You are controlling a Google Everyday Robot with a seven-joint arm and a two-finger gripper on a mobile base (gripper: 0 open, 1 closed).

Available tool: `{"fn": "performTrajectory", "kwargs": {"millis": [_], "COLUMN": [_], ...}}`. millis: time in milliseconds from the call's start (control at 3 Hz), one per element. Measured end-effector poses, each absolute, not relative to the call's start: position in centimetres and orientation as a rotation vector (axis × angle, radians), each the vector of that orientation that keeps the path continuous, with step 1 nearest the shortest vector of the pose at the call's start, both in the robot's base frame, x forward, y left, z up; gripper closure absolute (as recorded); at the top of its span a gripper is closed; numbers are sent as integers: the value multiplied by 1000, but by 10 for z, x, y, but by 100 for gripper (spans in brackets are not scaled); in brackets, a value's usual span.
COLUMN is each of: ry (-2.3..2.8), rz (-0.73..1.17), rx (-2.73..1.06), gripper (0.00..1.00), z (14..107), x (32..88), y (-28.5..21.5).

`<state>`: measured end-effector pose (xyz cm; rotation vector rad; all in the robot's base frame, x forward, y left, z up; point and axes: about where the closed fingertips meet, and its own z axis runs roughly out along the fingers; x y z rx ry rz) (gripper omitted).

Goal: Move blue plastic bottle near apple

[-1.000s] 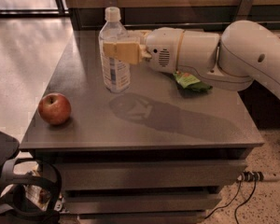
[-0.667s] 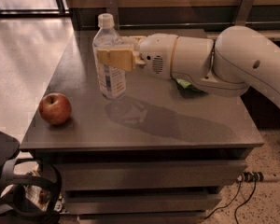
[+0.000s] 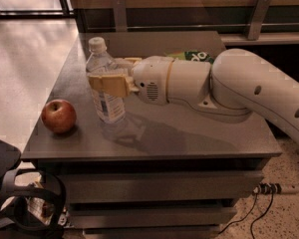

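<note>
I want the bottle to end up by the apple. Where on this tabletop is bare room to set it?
Bare strip between the apple and the blue plastic bottle, which the tool grips at left-centre. More bare table along the front edge, right of the bottle. Mostly bare at the back, except at the right, where the arm partly hides the green bag.

The blue plastic bottle (image 3: 108,108) is clear, with a white screw cap and a bluish-white label. It stands upright over the left part of the surface (image 3: 189,133), and whether its base touches cannot be told. The gripper (image 3: 107,74) reaches in from the right, its tan fingers (image 3: 109,85) clamped across the bottle's middle. The apple (image 3: 59,116), round and red with yellowish patches, rests near the front left corner, close to the bottle's left and apart from it.
</note>
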<state>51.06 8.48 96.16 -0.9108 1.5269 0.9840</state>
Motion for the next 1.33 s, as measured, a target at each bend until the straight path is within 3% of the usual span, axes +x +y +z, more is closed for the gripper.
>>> {"fn": "performTrajectory", "kwargs": {"millis": [667, 1333], "ry": [1514, 1514], "rz": [1032, 1032], "rx": [-897, -898], "gripper": [99, 55], "z": [927, 929], "x": [505, 505], "y": [101, 101]}}
